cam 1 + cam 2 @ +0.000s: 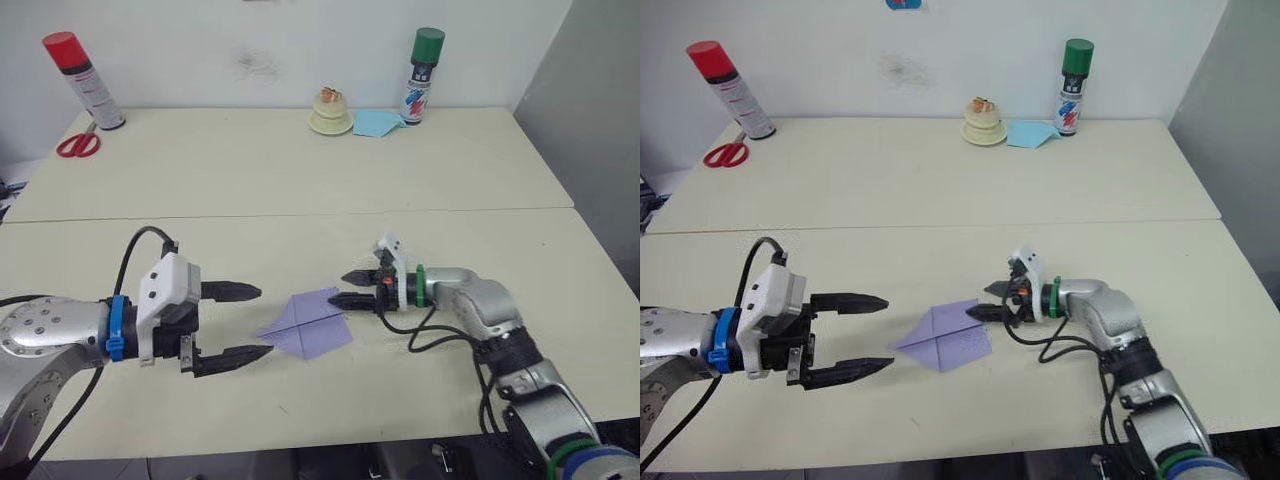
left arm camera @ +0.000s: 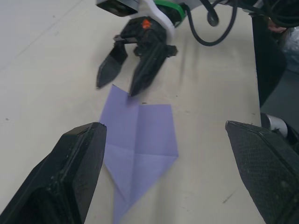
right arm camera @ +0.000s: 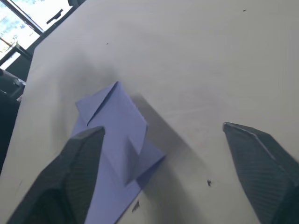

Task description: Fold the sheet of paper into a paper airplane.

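Paper [image 1: 310,323] lies flat between both spread pincers, edges free.

Silver metal arms carry black cables, white wrist housings, a blue left band, a green right band and black-fingered grippers.

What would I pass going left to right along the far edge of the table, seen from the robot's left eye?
Red scissors → red-capped spray can → small cream stacked object → light blue paper → green-capped spray can.
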